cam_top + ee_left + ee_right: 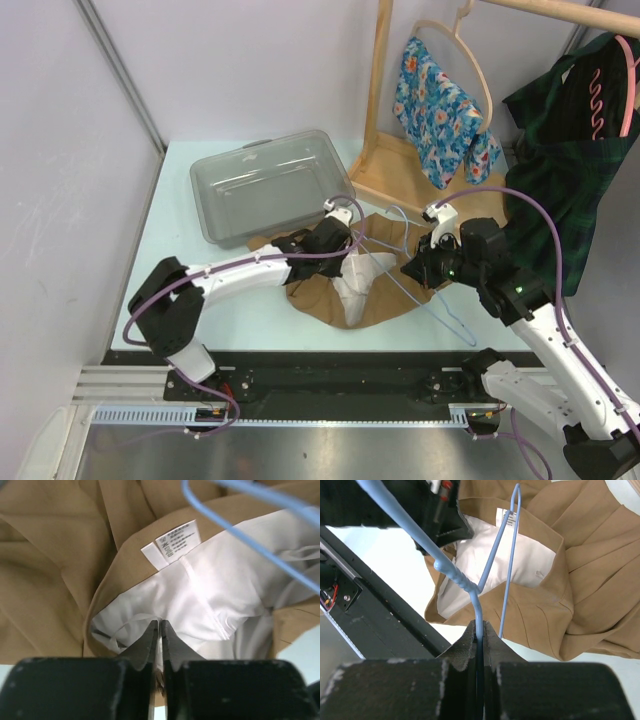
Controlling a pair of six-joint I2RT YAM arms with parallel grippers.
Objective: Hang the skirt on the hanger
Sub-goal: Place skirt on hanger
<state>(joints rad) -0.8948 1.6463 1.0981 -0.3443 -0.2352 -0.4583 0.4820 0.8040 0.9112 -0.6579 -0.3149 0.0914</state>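
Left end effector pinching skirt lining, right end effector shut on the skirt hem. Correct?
Not quite. The right end effector is shut on the blue hanger, not the hem; the right wrist view shows it. The left end effector does pinch the skirt lining.

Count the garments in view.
3: tan skirt on the table; floral garment hanging on the wooden rack; dark plaid garment hanging far right. Others may be off-frame.
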